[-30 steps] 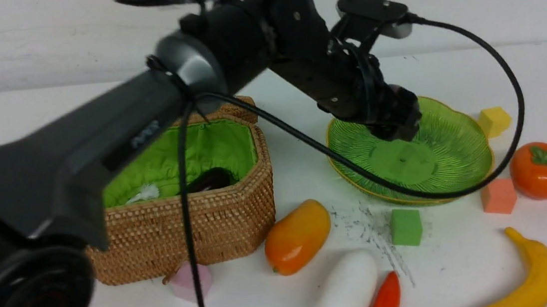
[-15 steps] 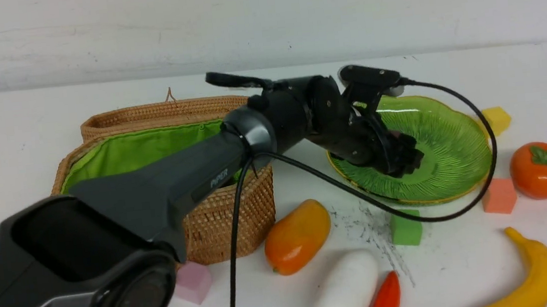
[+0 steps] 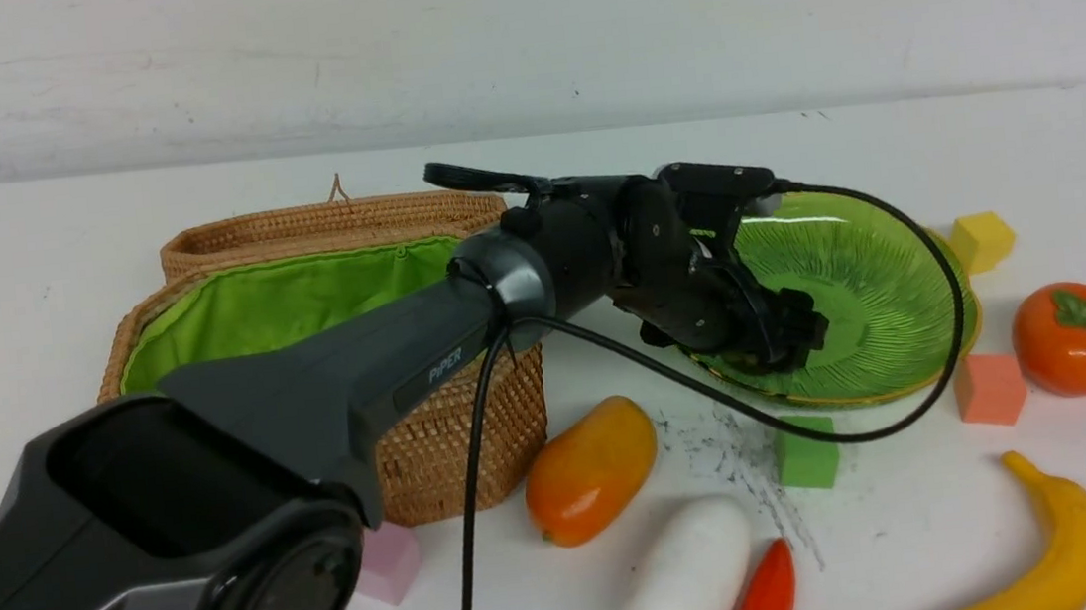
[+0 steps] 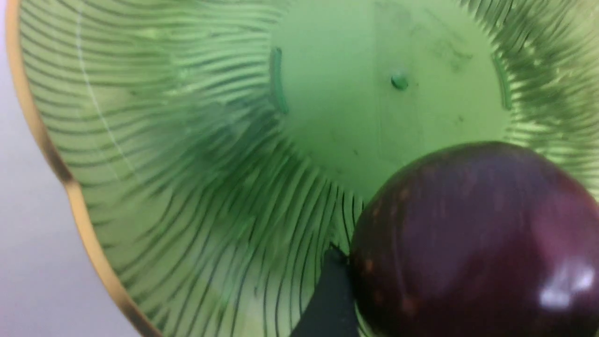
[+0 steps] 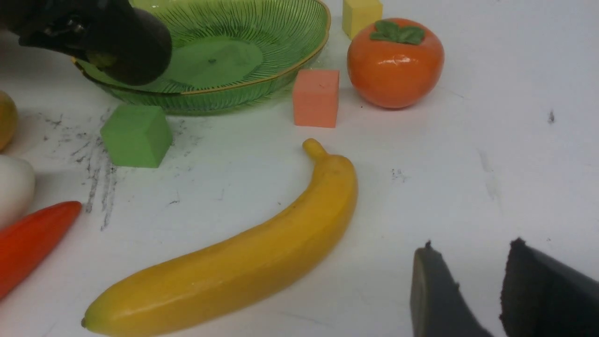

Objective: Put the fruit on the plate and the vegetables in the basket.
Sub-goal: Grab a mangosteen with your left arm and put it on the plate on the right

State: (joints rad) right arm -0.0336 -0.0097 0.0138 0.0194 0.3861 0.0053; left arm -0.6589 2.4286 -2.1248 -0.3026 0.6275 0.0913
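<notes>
The mangosteen (image 4: 468, 243) is seen at the left pincer (image 3: 795, 333), over the plate (image 3: 885, 287) toward the right edge of the table (image 3: 1046, 147); whether clamped cannot be told. The right pincer (image 5: 470, 255) is held apart.

**Right wrist camera: banana and cubes by the plate**

Banana (image 5: 243, 262) lies flat on the white table (image 5: 491, 117), nearest the camera. Past its stem is a salmon cube (image 5: 316, 97), just beside the persimmon (image 5: 395, 65), which sits leaves up. Yellow cube (image 5: 361, 16) is behind the persimmon. Green cube (image 5: 135, 135) sits close to the plate (image 5: 262, 79) rim, among grey scuff marks. Dark mangosteen (image 5: 128, 44) is over the plate's near rim with black left arm (image 5: 51, 23) hardware at it; grip unclear. Carrot (image 5: 28, 238) tip, radish (image 5: 14, 187) end and a mango (image 5: 5, 119) sliver show at the frame edge. Right gripper (image 5: 470, 250) has its jaws parted, nothing between them.
</notes>
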